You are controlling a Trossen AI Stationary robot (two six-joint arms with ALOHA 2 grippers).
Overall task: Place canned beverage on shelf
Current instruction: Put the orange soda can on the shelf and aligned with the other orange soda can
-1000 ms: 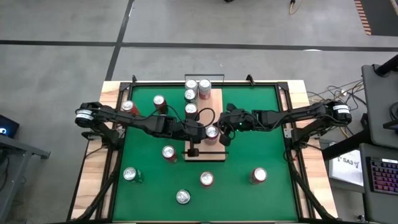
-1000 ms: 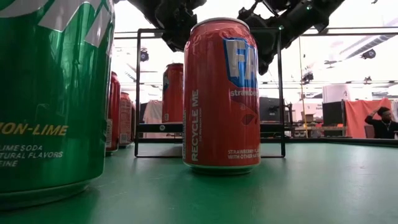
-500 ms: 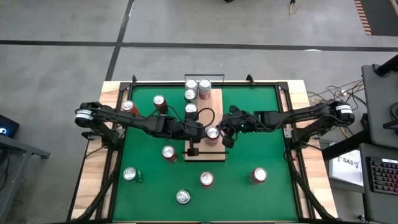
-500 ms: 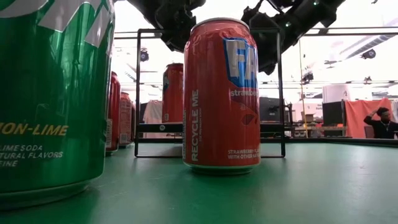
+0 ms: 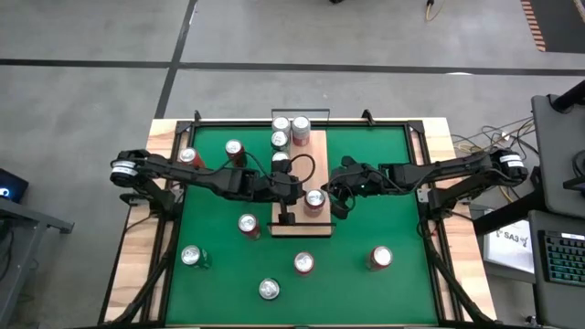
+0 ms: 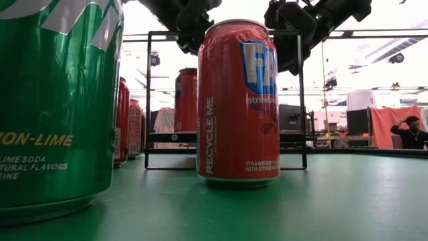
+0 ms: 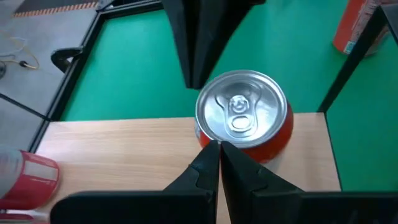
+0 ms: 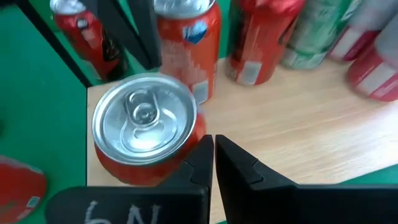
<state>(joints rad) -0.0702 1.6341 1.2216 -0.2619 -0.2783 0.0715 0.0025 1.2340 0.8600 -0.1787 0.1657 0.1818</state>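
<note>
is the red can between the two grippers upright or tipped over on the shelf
Upright. The red can shows its round silver lid and pull tab facing straight up, and its base sits on the shelf, near the railed end.

Glossy metal can (image 7: 242, 118) on matt pale wood-grain shelf (image 7: 124, 146).

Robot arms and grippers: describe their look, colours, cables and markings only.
Both arms are slim, dark and jointed, each with a pale grey band near the base end. The left gripper ends in two black wedge-shaped fingers tapering to points. The right gripper has the same black fingers, and its mount carries white handwritten marks. A thin black cable loops beside the left wrist.
</note>
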